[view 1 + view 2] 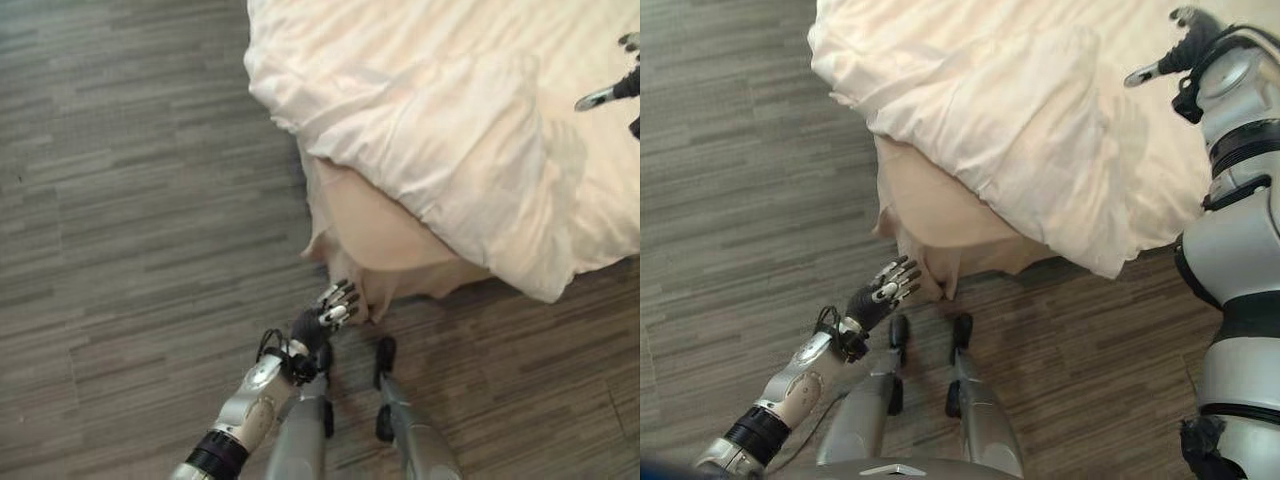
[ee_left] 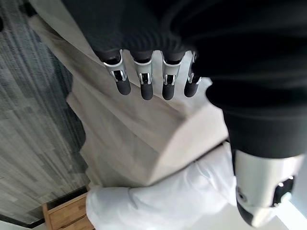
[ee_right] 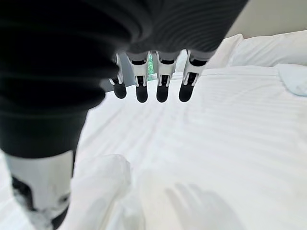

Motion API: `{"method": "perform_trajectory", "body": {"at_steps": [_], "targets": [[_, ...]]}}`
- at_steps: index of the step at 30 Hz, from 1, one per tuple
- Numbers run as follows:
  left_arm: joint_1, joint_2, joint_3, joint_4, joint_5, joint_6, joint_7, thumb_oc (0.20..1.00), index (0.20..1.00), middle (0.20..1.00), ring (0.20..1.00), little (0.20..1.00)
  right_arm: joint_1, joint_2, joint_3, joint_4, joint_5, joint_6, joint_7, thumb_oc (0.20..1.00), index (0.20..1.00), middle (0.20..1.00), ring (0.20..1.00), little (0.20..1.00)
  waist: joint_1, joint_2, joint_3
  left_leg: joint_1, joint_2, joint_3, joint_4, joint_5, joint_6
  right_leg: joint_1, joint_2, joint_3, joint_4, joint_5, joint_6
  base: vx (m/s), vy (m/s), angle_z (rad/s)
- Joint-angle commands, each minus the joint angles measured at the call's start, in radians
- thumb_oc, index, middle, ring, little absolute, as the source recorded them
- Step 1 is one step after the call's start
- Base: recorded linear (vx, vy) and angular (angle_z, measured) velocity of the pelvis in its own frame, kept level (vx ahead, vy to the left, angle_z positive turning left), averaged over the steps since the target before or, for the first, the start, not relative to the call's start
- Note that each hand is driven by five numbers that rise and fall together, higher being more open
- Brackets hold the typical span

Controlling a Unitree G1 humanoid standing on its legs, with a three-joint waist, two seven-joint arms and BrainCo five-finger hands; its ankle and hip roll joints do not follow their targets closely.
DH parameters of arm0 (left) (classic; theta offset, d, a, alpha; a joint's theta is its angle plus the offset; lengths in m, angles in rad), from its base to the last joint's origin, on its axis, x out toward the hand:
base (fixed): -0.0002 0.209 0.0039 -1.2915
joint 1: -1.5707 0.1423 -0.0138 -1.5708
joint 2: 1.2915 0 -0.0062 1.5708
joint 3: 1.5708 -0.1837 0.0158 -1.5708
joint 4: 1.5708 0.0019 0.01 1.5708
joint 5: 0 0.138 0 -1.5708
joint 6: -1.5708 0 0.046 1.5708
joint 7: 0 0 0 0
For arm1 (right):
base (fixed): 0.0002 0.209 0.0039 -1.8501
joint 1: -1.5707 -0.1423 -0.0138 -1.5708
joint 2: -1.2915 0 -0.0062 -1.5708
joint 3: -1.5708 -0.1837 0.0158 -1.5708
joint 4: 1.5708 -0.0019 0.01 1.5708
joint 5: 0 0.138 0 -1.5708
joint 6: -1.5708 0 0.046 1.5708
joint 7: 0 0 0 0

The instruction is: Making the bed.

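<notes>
Grey plank floor (image 1: 120, 200) runs under my left hand (image 1: 335, 305), fingers loosely spread, empty, just short of the beige bed skirt (image 1: 375, 235) beyond my fingertips. White duvet (image 1: 440, 140) lies bunched back from the corner; my right hand (image 1: 1185, 45) hovers above it, fingers extended, empty. I should pinch the duvet edge and pull evenly.

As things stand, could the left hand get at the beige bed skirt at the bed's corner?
Probably yes: the left hand, fingers open, hangs right beside the bed skirt below the white duvet, with nothing between them.
</notes>
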Motion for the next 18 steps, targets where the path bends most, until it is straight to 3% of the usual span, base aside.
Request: {"method": "perform_trajectory", "body": {"at_steps": [1, 9, 18], "targets": [[-0.047, 0.010, -0.030, -0.093, 0.003, -0.047, -0.011, 1.000, 1.000, 1.000, 1.000, 1.000, -0.243, -0.136, 0.144, 0.012, 0.083, -0.013, -0.023, 1.000, 1.000, 1.000, 1.000, 1.000, 0.026, -0.007, 0.042, -0.013, 0.038, -0.074, -0.056, 0.081, -0.088, 0.050, -0.043, 0.023, 0.014, -0.010, 0.101, 0.00, 0.000, 0.00], [-0.047, 0.001, -0.050, -0.093, -0.003, -0.046, -0.011, 1.000, 1.000, 1.000, 1.000, 1.000, -0.314, -0.151, 0.193, 0.036, 0.142, -0.006, 0.001, 1.000, 1.000, 1.000, 1.000, 1.000, 0.040, -0.002, 0.068, -0.066, 0.030, -0.085, -0.056, 0.096, -0.100, 0.007, -0.046, 0.001, 0.014, -0.001, 0.105, 0.00, -0.006, 0.05], [-0.068, -0.001, -0.045, -0.082, 0.010, -0.050, 0.022, 1.000, 1.000, 1.000, 1.000, 1.000, -0.309, -0.152, 0.123, 0.073, 0.252, 0.028, -0.001, 1.000, 1.000, 1.000, 1.000, 1.000, 0.049, -0.005, 0.087, -0.086, 0.028, -0.086, -0.056, 0.100, -0.105, -0.010, -0.044, -0.008, 0.014, -0.001, 0.108, 0.00, -0.002, 0.01]]}}
